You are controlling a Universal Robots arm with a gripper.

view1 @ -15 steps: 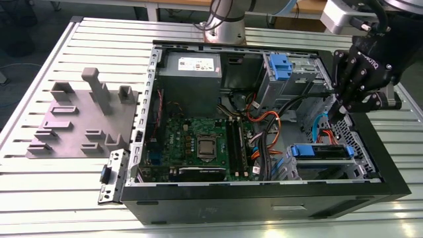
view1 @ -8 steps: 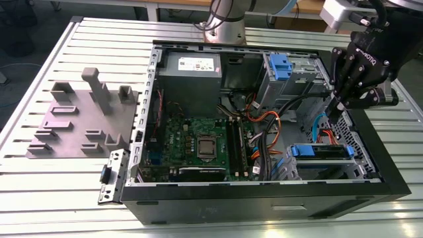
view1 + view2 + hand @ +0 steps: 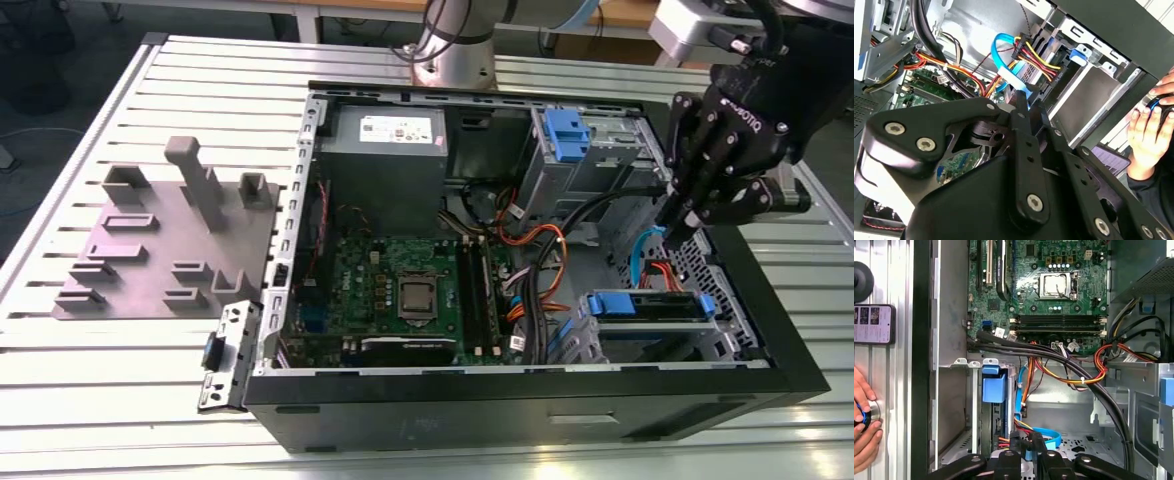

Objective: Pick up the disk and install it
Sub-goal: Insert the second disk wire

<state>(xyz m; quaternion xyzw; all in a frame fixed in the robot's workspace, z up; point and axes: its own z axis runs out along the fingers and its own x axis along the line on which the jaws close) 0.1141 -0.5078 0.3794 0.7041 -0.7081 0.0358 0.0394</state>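
The disk [image 3: 650, 305] sits in the lower drive cage at the front right corner of the open computer case [image 3: 534, 395]. Its blue caddy end faces up, and in the first wrist view that blue end [image 3: 993, 385] lies between the cage's metal walls. Red, yellow and blue cables run to its far end. My black gripper [image 3: 681, 228] hangs inside the case just above and behind the disk, apart from it. The fingers are slightly open with nothing between them. Both wrist views show the fingertips [image 3: 1020, 100] [image 3: 1015, 447] close to the blue data cable [image 3: 1046, 437].
A second drive cage with a blue latch [image 3: 567, 135] stands at the back right. The motherboard [image 3: 414, 295] and cable bundles [image 3: 534, 250] fill the middle. A grey fixture plate [image 3: 160, 250] lies on the slatted table. A person's hand [image 3: 864, 425] and a phone [image 3: 874, 324] are beside the case.
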